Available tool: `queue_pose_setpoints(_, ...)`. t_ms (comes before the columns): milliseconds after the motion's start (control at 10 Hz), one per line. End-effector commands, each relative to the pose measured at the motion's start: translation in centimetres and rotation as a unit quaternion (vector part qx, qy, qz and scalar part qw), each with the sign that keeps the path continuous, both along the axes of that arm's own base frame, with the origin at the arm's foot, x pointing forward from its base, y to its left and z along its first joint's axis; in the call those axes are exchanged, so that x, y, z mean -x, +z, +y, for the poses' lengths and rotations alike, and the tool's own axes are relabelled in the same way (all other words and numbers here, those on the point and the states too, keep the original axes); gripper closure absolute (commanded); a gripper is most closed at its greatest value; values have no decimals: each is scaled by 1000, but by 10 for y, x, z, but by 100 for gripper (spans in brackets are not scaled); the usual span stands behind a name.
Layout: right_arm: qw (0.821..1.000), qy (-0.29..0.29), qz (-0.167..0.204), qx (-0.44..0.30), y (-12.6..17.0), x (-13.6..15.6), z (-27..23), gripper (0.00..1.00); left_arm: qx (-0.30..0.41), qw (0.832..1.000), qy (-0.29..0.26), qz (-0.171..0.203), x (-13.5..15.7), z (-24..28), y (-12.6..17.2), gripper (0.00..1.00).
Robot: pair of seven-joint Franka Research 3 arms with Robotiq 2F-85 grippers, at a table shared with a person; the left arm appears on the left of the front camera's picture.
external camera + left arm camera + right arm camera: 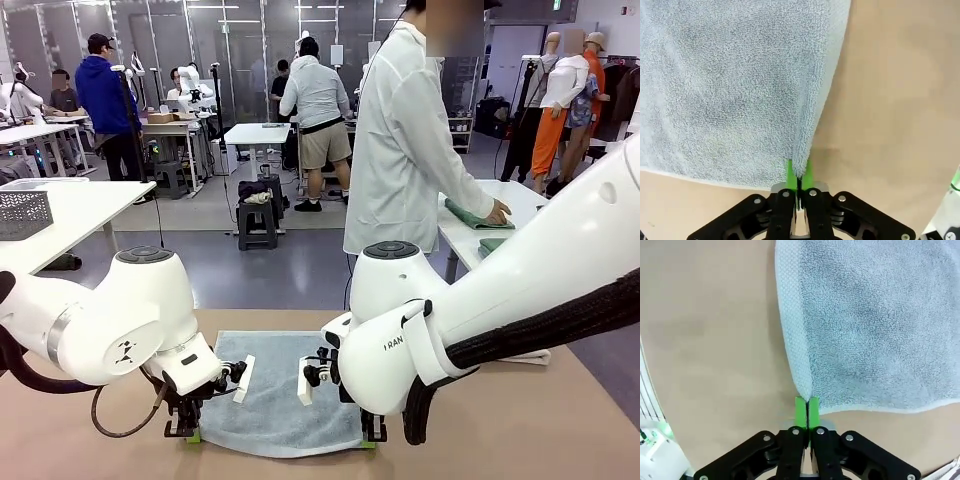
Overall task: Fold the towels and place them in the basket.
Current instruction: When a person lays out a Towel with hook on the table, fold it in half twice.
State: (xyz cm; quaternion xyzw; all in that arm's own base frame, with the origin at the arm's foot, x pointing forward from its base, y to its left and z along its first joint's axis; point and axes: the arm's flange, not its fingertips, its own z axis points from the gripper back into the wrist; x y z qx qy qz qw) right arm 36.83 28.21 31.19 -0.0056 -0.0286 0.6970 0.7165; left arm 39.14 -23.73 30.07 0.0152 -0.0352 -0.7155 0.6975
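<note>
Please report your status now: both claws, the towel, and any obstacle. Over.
Left claw shut on one near corner of the grey-blue towel. Right claw shut on the other. Person away at the white table, not in the way.

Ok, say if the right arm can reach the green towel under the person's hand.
Probably not: the right gripper is shut on the grey-blue towel, and the green towel lies on a separate table, under the person's hand.

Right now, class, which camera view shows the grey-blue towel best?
The front view: the grey-blue towel lies spread on the table, most of it visible between the arms. Each wrist view gives a close-up of one near corner, pinched in the left end effector or the right end effector.
</note>
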Motion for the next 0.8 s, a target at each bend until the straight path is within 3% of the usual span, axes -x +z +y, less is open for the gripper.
queue_pose_setpoints(0, 1000, 10, -10, 0, 18, 18, -6, 100, 5, 1000, 0, -2, 1, 2, -6, 100)
queue_pose_setpoints(600, 1000, 8, -20, 0, 23, 15, -3, 100, 0, 1000, 0, 0, 0, 0, 0, 100)
queue_pose_setpoints(700, 1000, 6, -22, 0, 25, 16, -4, 99, 0, 1000, 1, -1, 0, 0, 0, 96)
